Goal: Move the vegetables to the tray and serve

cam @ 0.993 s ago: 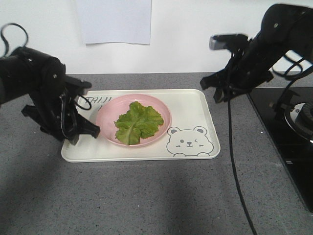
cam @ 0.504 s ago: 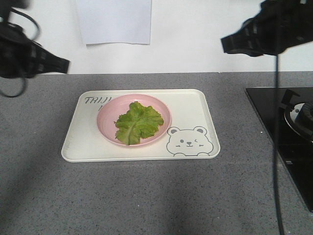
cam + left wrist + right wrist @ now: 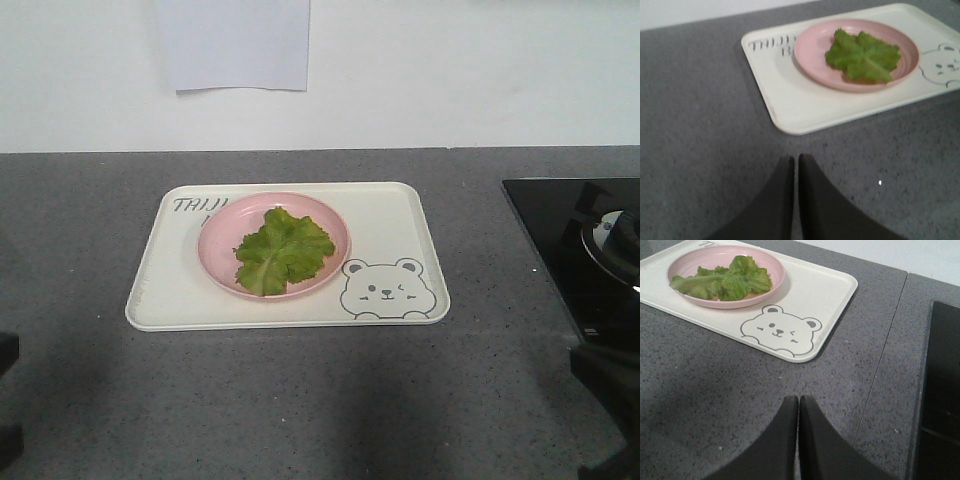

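The vegetables (image 3: 283, 250) are a crinkly green lettuce bunch lying in a round pink plate (image 3: 215, 240), which stands on the cream tray (image 3: 385, 215) with the bear face. The left wrist view shows the vegetables (image 3: 862, 50) on the tray (image 3: 790, 95), well beyond my left gripper (image 3: 796, 158). That gripper is shut and empty over the grey counter, short of the tray's near corner. My right gripper (image 3: 798, 398) is also shut and empty, short of the bear corner of the tray (image 3: 815, 287); the vegetables (image 3: 725, 281) lie far to its upper left.
A black stove top (image 3: 580, 250) with a burner takes up the right side of the counter, and its edge (image 3: 945, 365) lies right of my right gripper. A sheet of paper (image 3: 235, 45) hangs on the white wall behind.
Both arms have left the tray's sides, swung up and out, and now show only as dark bits at the front view's bottom corners. Tray, plate and vegetables have not moved.
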You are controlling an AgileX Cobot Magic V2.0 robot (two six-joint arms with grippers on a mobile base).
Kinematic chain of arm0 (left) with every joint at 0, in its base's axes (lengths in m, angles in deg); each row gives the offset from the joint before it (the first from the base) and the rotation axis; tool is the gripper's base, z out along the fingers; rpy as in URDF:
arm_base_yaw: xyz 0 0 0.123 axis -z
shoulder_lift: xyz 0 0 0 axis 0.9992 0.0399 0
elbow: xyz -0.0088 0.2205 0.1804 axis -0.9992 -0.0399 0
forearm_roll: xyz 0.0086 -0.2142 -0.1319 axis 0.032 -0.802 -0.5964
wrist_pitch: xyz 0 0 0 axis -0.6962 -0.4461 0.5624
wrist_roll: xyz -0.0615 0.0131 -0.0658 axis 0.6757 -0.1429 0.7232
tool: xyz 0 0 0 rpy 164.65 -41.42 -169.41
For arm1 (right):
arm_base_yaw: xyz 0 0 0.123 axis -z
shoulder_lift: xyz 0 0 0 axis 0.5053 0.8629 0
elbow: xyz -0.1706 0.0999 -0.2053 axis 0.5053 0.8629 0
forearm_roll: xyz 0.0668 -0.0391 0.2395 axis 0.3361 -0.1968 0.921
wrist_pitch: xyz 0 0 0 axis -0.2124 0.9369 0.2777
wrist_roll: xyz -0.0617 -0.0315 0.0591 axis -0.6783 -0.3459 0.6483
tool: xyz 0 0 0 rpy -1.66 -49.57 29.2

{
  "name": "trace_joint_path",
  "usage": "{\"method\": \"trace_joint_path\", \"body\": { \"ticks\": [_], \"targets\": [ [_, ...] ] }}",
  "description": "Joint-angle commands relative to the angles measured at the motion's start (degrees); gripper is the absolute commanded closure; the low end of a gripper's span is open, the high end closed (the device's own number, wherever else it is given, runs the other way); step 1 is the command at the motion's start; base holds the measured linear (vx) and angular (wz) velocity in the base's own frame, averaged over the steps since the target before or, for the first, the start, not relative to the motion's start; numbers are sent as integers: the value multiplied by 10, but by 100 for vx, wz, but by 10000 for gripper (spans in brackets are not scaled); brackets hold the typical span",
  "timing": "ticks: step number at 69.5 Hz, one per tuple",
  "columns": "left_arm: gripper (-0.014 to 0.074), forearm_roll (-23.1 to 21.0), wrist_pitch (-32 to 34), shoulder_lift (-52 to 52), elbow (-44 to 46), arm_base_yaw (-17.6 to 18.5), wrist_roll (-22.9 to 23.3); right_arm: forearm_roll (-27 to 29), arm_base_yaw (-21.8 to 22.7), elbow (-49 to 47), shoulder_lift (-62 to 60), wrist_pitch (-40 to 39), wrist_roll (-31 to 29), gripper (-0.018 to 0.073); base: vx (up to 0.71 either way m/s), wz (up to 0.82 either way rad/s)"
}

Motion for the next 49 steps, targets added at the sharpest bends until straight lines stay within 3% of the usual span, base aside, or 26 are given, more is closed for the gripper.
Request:
{"method": "trace_joint_path", "body": {
  "ticks": [1,22,49],
  "targets": [
    [603,-3,77,-27,-43,5,24,3,3,31,-48,-73,-1,565,0,0],
    [603,-3,166,-43,-57,5,24,5,3,43,-91,-75,-2,565,0,0],
    [602,-3,160,-43,-57,5,24,8,3,43,-91,-64,-2,565,0,0]
  ]
}}
